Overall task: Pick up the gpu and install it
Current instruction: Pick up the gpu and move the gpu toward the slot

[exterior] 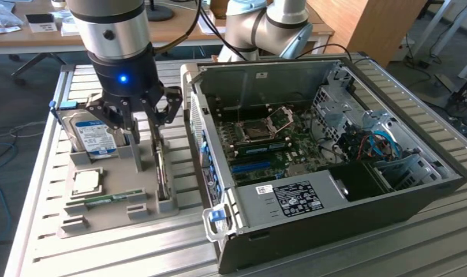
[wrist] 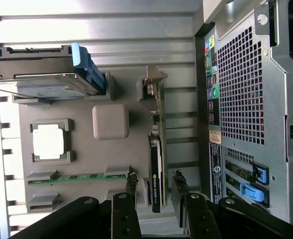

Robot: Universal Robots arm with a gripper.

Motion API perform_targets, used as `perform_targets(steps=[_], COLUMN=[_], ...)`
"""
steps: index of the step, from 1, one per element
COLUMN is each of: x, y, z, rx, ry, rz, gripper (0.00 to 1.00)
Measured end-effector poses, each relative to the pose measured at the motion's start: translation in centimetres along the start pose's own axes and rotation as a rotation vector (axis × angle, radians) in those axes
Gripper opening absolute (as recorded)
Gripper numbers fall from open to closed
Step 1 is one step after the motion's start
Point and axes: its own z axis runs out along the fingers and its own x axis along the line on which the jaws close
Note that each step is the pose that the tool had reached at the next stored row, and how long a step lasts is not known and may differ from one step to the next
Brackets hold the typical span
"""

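The gpu stands on its edge in a slot of the grey tray, on the side nearest the computer case. In the wrist view the gpu is seen edge-on, a thin green and black card. My gripper hangs over the tray just above the card's middle. My gripper is open, with one black finger on each side of the card and a small gap on both sides. Nothing is held.
The open computer case lies beside the tray, its motherboard exposed. The tray also carries a hard drive, a processor, a memory stick and a grey post. A second arm stands behind the case.
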Motion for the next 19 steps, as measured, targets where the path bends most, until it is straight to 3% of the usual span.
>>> perform_targets(steps=[19], x=[0.03], y=[-0.03], z=[0.59], rx=[0.0], ry=[0.0], rz=[0.0], gripper=[0.42])
